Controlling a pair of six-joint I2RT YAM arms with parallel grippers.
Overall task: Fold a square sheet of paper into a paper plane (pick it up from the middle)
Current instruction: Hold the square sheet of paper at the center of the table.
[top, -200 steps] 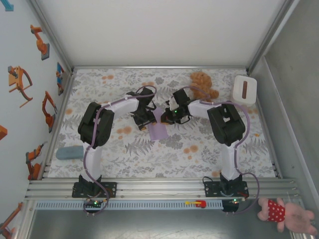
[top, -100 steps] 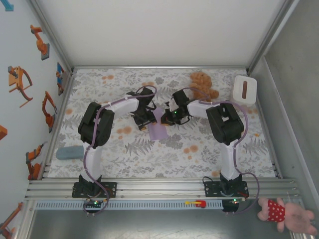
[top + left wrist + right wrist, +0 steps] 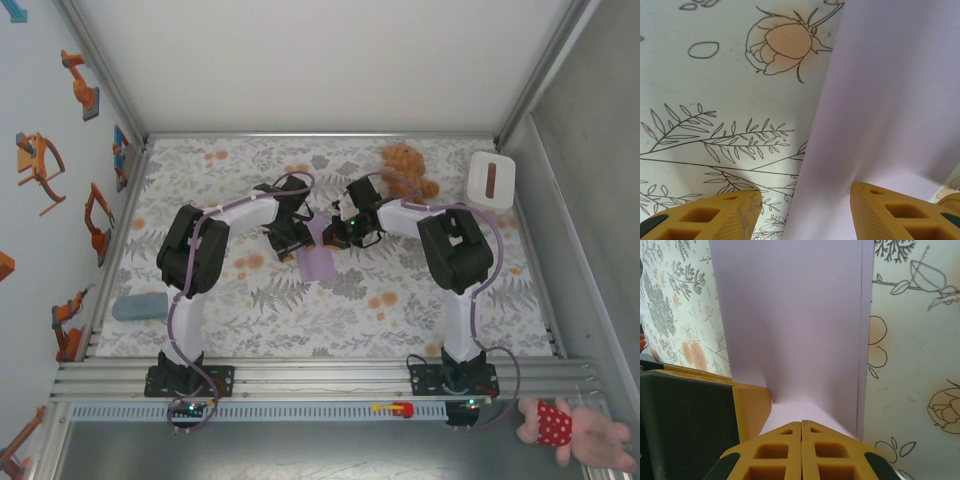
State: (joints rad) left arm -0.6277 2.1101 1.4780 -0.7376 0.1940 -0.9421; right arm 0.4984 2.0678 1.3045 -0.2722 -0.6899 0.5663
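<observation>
Where the square sheet of paper (image 3: 320,262) sits: mid-table on the flowery tablecloth (image 3: 400,290), right between both grippers, with a second layer showing along one edge.
left gripper (image 3: 805,207): about half open and straddling the sheet's edge, one finger on paper, the other on cloth, holding nothing.
right gripper (image 3: 801,432): fingers pressed fully together, tips down at the sheet, nothing pinched.
teddy bear (image 3: 405,170): far side, well apart.

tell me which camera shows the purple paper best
The right wrist view: the purple paper spans much of the frame, both long edges visible, a second layer's edge along its right side. The left wrist view catches its left edge on the floral tablecloth. The top external view has it small and partly covered.
</observation>
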